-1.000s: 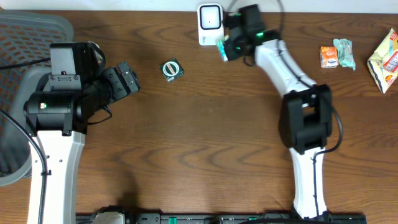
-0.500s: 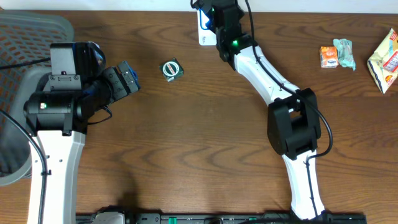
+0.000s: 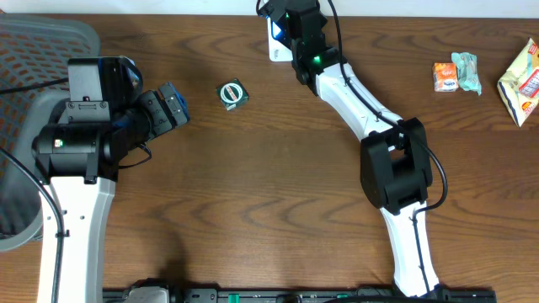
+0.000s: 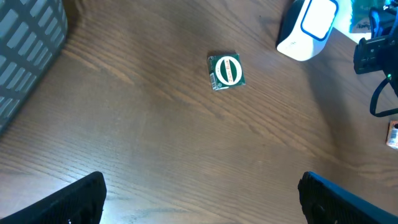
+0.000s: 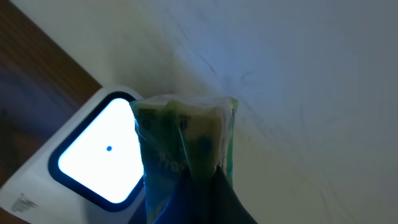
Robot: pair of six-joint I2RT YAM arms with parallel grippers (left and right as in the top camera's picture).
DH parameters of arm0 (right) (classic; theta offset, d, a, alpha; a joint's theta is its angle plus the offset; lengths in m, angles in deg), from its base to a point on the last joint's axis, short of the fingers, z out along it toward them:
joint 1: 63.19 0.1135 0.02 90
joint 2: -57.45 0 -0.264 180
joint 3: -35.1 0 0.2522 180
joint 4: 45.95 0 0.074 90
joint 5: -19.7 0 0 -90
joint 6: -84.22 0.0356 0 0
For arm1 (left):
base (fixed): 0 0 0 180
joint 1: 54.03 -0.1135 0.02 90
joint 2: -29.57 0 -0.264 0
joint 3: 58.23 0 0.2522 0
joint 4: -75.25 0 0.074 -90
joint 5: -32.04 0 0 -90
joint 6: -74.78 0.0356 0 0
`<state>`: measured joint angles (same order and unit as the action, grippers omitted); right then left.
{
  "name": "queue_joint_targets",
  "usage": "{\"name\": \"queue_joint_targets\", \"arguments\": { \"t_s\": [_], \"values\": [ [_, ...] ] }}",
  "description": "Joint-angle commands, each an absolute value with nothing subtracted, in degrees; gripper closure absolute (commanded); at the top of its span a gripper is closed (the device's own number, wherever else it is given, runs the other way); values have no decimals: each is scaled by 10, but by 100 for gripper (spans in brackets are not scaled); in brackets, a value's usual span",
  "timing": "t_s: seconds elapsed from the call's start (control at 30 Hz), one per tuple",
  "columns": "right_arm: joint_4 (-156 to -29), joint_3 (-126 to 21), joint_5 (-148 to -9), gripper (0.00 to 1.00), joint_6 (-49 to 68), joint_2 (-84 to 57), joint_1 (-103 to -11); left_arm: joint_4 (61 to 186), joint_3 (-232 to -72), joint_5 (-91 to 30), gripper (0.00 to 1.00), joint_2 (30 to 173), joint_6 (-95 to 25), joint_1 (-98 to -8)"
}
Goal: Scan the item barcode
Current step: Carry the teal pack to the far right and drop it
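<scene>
Reaching far across the brown table [image 3: 253,210], the right gripper [image 3: 286,21] is clenched tight on a green packet [image 5: 183,143]. It holds the packet up right in front of the white scanner [image 5: 93,155], which stands at the far edge of the table by the wall. The scanner's window glows bright, with one small blue dot in it. From the right wrist camera the packet covers the right side of that window. I cannot tell if the packet touches the scanner.

The left gripper [image 3: 173,105] hangs over the left side of the table with its jaws spread wide and nothing between them. A small green box [image 4: 226,72] with a white oval on top lies on the wood between the left gripper and the scanner. A grey basket [image 3: 34,50] sits at the far left. Way over on the right lie an orange packet [image 3: 445,76], a pale green wrapper [image 3: 466,71] touching it, and a yellow bag [image 3: 522,80].
</scene>
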<state>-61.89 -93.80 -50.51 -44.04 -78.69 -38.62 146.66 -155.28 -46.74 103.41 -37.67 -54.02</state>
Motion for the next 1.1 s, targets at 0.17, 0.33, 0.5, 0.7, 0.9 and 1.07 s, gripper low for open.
{"name": "queue_joint_targets", "arguments": {
  "t_s": [0.17, 0.33, 0.5, 0.7, 0.9, 1.07],
  "values": [
    [-718, -942, -482, 99, -287, -732, -479, 1467, -1555, -471, 2, 1034, -373, -543],
    [-896, -942, -510, 99, -219, -714, -624, 1467, -1555, -471, 2, 1034, -373, -543],
    [-980, -942, -510, 85, -203, -718, -745, 1467, -1555, -471, 2, 1034, -373, -543],
    [-1021, -942, -596, 13, -121, -718, -806, 1467, -1555, -471, 2, 1034, -373, -543],
    [-1024, -942, -778, 8, -105, -718, -777, 1467, -1555, -471, 2, 1034, -373, -543],
    [-1007, -942, -975, 18, -105, -718, -699, 1467, -1555, -471, 2, 1034, -373, -543]
  ]
}}
